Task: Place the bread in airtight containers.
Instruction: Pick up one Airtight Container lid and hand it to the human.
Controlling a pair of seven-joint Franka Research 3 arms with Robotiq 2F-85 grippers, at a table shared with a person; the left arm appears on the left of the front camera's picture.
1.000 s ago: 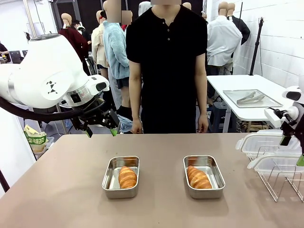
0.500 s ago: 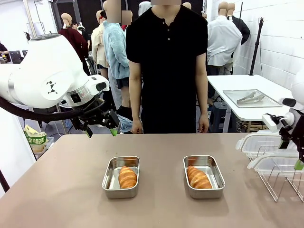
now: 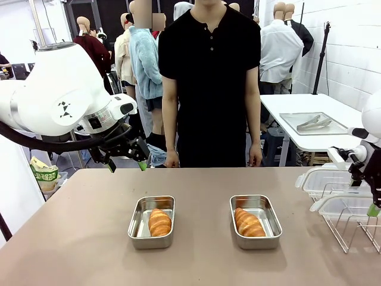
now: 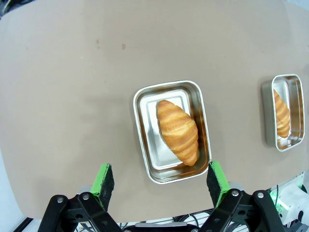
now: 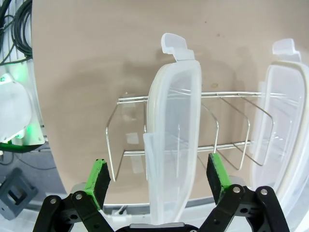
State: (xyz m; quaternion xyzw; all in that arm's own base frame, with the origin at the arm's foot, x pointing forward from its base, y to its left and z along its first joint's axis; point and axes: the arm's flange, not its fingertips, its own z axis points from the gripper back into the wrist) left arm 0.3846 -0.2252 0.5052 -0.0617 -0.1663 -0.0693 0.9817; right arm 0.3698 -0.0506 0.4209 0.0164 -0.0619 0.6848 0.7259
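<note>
Left gripper (image 4: pixel 159 180) was parked above a roll (image 4: pixel 177 130) laid in its tin (image 4: pixel 145 145), right gripper (image 5: pixel 157 176) above a clear lid (image 5: pixel 174 121) stood in the wire rack (image 5: pixel 227 94); both spread wide, nothing gripped.

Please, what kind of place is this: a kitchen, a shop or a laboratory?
Probably a robot laboratory, not a kitchen: a white robot arm stands at the table, a person waits opposite, and cables run past the table's edge.
</note>
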